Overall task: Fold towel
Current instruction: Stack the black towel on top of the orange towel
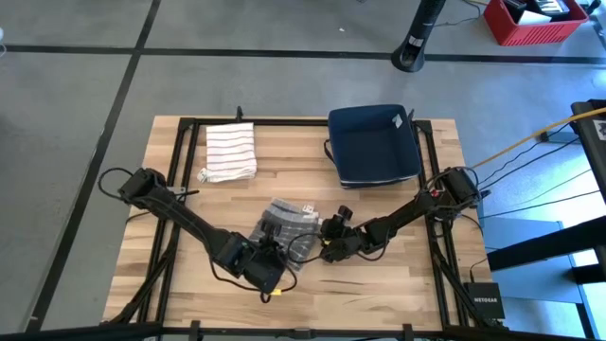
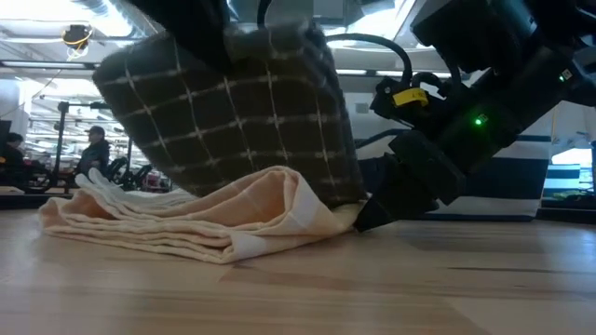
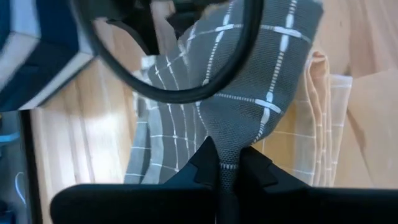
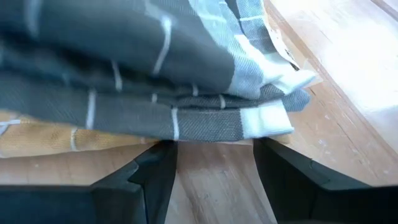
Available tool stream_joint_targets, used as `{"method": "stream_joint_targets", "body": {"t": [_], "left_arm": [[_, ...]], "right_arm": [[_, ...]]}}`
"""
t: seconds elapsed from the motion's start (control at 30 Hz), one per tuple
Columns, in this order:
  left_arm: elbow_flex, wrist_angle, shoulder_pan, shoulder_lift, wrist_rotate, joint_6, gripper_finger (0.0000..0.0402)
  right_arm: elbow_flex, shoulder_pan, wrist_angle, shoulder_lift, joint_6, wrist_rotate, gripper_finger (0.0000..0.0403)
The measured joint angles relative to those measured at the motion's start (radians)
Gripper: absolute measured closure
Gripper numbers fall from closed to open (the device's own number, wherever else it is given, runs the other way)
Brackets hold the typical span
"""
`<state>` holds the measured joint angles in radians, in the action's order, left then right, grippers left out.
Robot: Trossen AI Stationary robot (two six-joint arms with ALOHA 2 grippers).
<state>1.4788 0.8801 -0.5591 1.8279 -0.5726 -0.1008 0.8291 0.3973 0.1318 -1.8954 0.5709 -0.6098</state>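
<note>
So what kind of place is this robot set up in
Probably a robotics lab or workshop: a wooden table standing on a taped concrete floor, loose cables beside it, and people at workstations under ceiling lights behind it.

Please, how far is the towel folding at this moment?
Done: a striped white towel lies folded near the table's far left. In hand: the left gripper is shut on a pinched fold of the grey checked cloth towel, lifting it over a cream towel. The right gripper is open at its edge. Left: lay the fold flat.
</note>
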Motion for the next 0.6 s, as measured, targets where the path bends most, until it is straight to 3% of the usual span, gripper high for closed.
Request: {"method": "stream_joint_targets", "body": {"t": [0.2, 0.4, 0.6], "left_arm": [[0.000, 0.005, 0.002, 0.033, 0.035, 0.012, 0.0366], [0.000, 0.006, -0.002, 0.033, 0.089, 0.028, 0.0298], [0.055, 0.033, -0.005, 0.032, 0.310, -0.029, 0.0239]], "right_arm": [[0.000, 0.000, -0.001, 0.000, 0.000, 0.010, 0.0187], [0.000, 0.000, -0.001, 0.000, -0.002, 0.019, 0.0187], [0.000, 0.001, -0.004, 0.001, -0.006, 0.050, 0.0187]]}}
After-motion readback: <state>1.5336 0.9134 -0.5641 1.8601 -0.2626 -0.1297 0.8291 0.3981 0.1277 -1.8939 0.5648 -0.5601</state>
